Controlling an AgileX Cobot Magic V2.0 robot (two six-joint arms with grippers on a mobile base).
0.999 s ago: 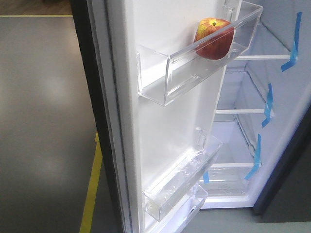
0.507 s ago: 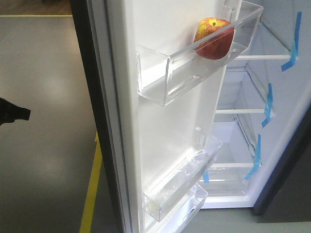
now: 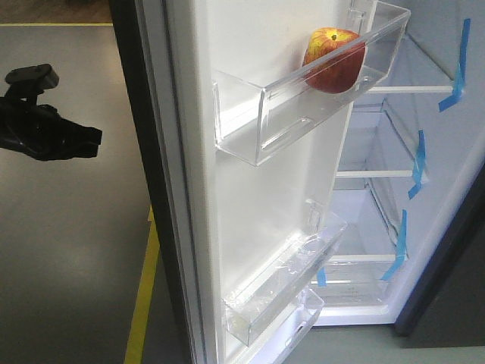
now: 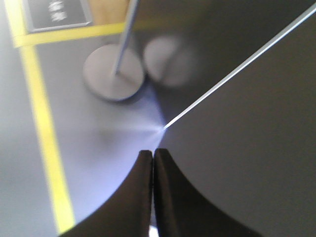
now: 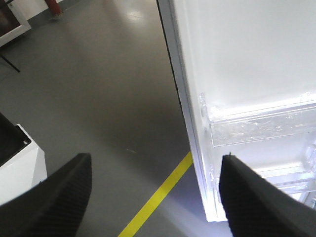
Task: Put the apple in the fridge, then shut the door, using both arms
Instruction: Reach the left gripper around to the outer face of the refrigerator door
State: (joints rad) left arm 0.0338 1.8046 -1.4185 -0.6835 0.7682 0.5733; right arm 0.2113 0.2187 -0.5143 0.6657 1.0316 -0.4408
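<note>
The apple (image 3: 333, 61) is seen resting in the upper clear bin (image 3: 242, 129) of the open door (image 3: 258, 205), not on the fridge (image 3: 371, 144) shelves. The left end effector (image 4: 153, 165) is pressed together, nothing held, near the door's dark outer face. The right end effector (image 5: 155, 160) is spread wide, empty, over the floor (image 5: 98, 98) beside the door's lower edge.

Grey floor (image 3: 68, 250) fills the front view's left, with a yellow line (image 3: 142, 296) low down. Left wrist view, upper left — a round pole base (image 4: 106, 79). Right wrist view, lower left — a white box (image 5: 19, 173).
</note>
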